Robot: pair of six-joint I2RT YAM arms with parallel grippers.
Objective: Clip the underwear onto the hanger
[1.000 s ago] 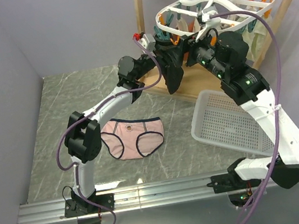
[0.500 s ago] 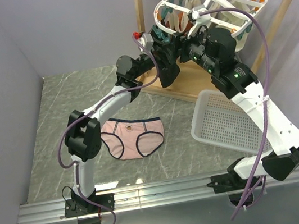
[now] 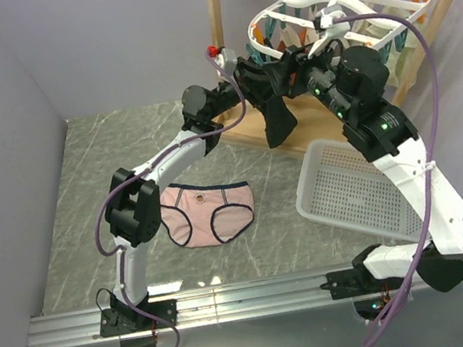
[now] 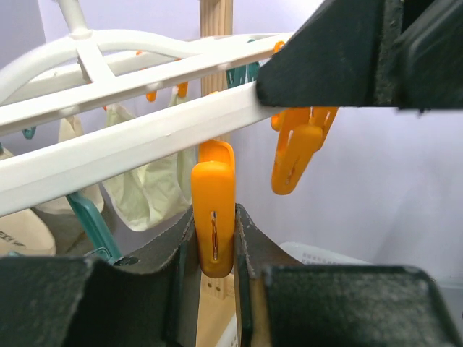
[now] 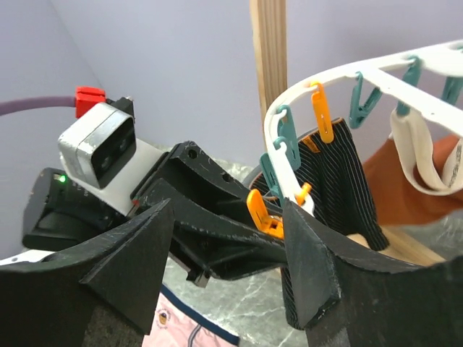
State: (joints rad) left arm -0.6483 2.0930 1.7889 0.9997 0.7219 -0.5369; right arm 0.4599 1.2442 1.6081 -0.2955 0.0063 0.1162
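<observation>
Because squeezing a peg opens it for cloth, the left gripper [image 4: 213,235] is pinched narrow on an orange peg [image 4: 214,210] dangling from the hanger [image 4: 130,148] rim. The right gripper [image 5: 226,217] gapes wide and empty beside that rim, probably to steady it. The underwear [image 3: 207,214] lies flat on the marble table [image 3: 122,147], well apart and unclipped.

One underwear [image 3: 207,212], one hanger [image 4: 108,148], one white basket [image 3: 344,191], one wooden rack [image 3: 215,18].
</observation>
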